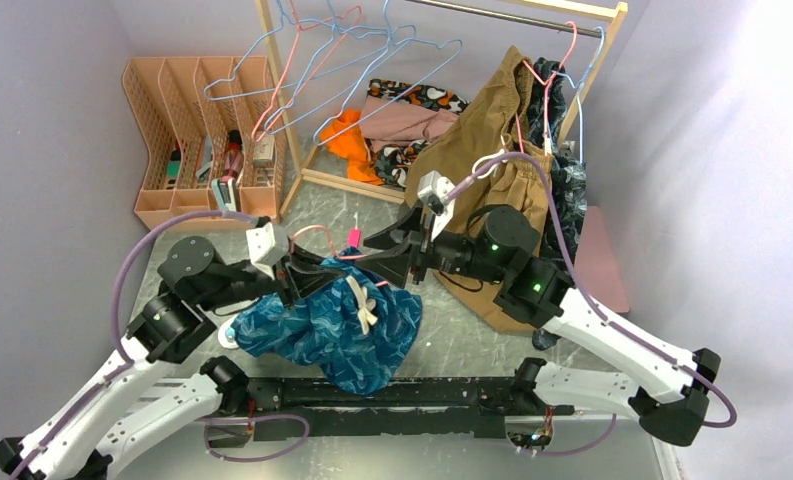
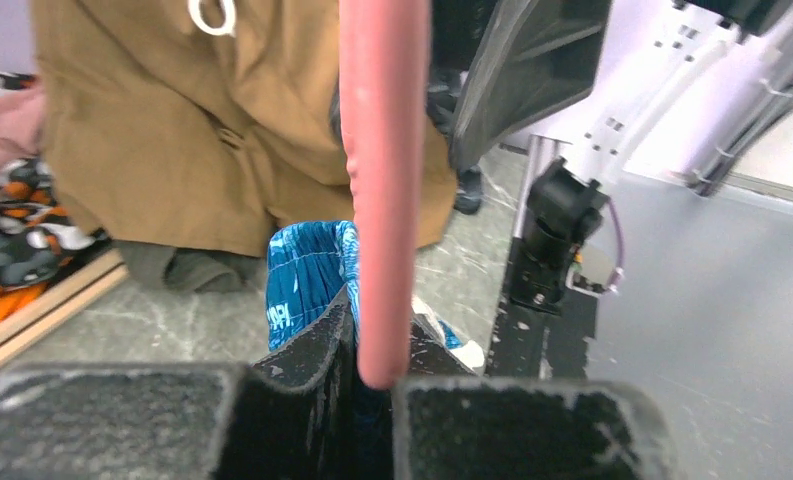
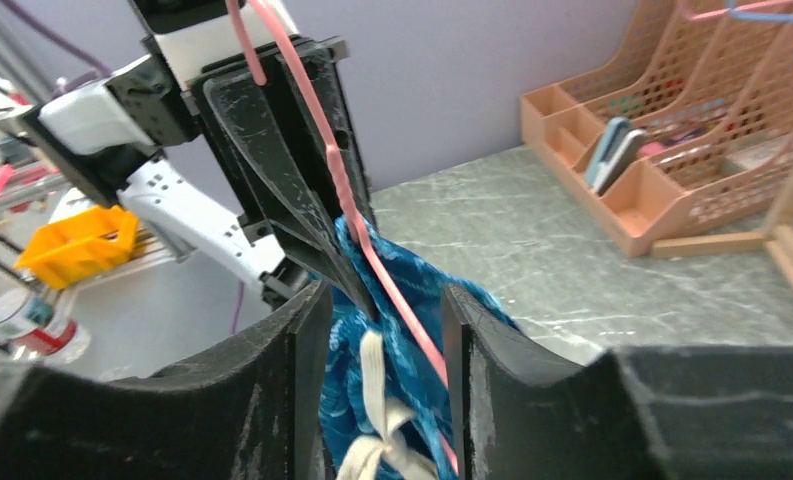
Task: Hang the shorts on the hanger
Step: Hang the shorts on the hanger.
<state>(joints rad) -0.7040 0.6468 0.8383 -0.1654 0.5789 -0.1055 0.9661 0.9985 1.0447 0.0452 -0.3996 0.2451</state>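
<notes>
Grey marbled bench (image 1: 452, 330) lies under all of it. Above its near middle hang the teal-blue leaf-print fabric shorts (image 1: 327, 335), bunched, with their top edge up between my two claws and their lower folds sagging toward my bases. Whether they touch anything down there I cannot tell.

The thin pink wire hanger (image 2: 384, 150) runs across that top edge. From my right wrist I see its wire lying along the teal cloth and disappearing into it, so I judge the shorts to be draped over the wire rather than merely beside it. How evenly they sit is hidden by the folds.

My left claw (image 2: 372, 390) is clamped tight on the pink wire and carries the hanger. My right claw (image 3: 377, 310) stands apart, its fingers either side of the cloth and wire without pinching them.

The cream-white drawstring (image 1: 364, 300) dangles at the front, its knot loose against the print.

I reckon the main step is partly done. What is left is gripping again with my right claw and getting the hanger's other end into the shorts, then checking that the shorts stay put.
</notes>
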